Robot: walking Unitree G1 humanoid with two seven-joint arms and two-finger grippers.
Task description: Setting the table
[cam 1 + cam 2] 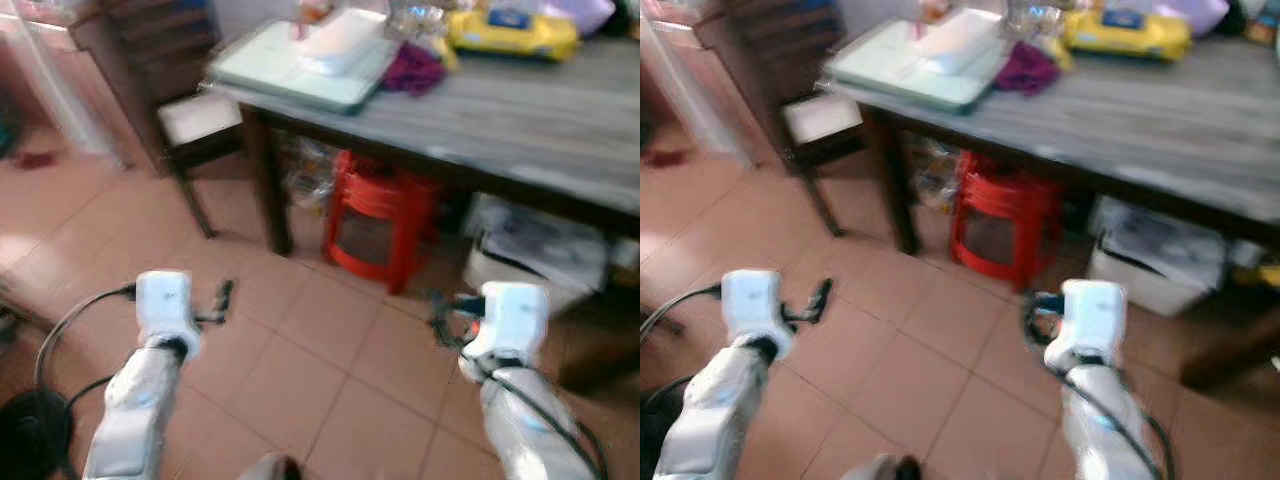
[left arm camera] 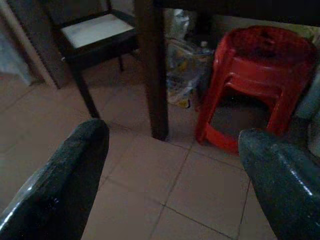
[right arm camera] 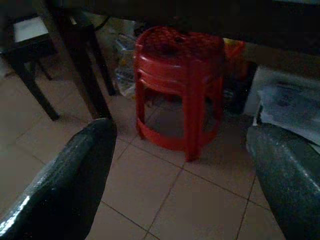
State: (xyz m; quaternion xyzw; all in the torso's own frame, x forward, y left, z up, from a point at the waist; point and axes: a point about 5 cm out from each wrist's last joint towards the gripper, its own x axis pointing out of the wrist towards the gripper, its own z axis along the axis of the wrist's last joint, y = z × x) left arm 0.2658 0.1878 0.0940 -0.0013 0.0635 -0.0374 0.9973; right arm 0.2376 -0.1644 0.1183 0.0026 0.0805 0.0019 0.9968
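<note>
The robot stands on the tile floor in front of a gray tabletop. Both arms are held out at about the height of the top. The left gripper has its fingers spread wide with nothing between them. The right gripper is the same: fingers wide apart, holding nothing.

The things for setting the table sit on the far left corner of the tabletop. There is a pale green tray with a white dish on it. Next to it lie a purple cloth and a yellow pack.

Under the tabletop stands a red stool, near the dark table leg. A chair stands just beside the left corner. A white box with a plastic bag in it stands under the right side.

What could go wrong? The head pictures are blurry, so the robot is probably moving. If it steps closer without lifting its arms, the fingers could bump the table edge. The tray sits close to the edge, so a hard bump might knock it down.
</note>
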